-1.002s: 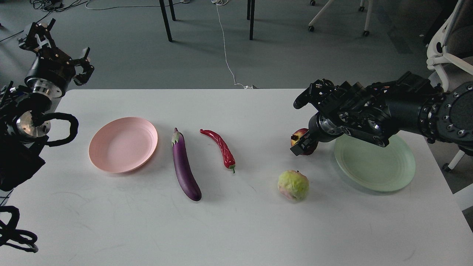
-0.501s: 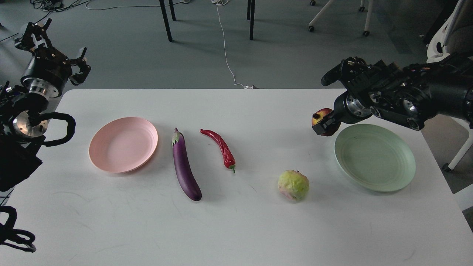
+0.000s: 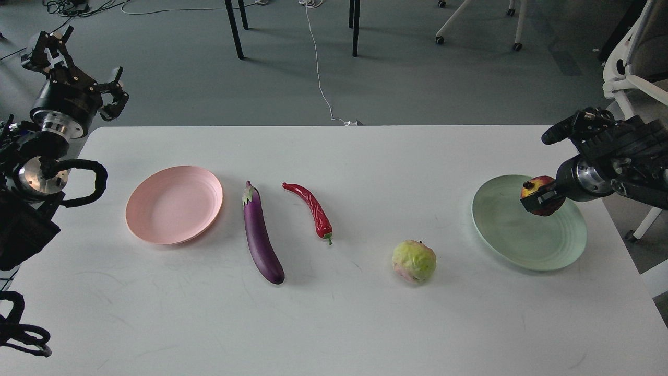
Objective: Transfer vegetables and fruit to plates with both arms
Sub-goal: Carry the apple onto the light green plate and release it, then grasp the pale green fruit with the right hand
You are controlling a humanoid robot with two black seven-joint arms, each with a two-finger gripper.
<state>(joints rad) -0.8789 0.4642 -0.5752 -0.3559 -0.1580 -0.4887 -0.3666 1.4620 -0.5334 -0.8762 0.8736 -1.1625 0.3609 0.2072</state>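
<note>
Head view: white table (image 3: 334, 324) w/ mint plate (image 3: 514, 245) at its right side. Right gripper (image 3: 543, 197) clamped round dark-red apple (image 3: 540, 187), yellowish patch on top, held over plate's right part. Left gripper (image 3: 73, 62) off table's left corner, jaws spread, empty.

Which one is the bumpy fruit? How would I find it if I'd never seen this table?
Start at the mint green plate near the right end of the white table. Just left of it and a bit nearer the front edge, a round fruit sits alone on the tabletop. It is the only bumpy yellow-green thing with pinkish patches; the long eggplant and red chili lie farther left.
</note>
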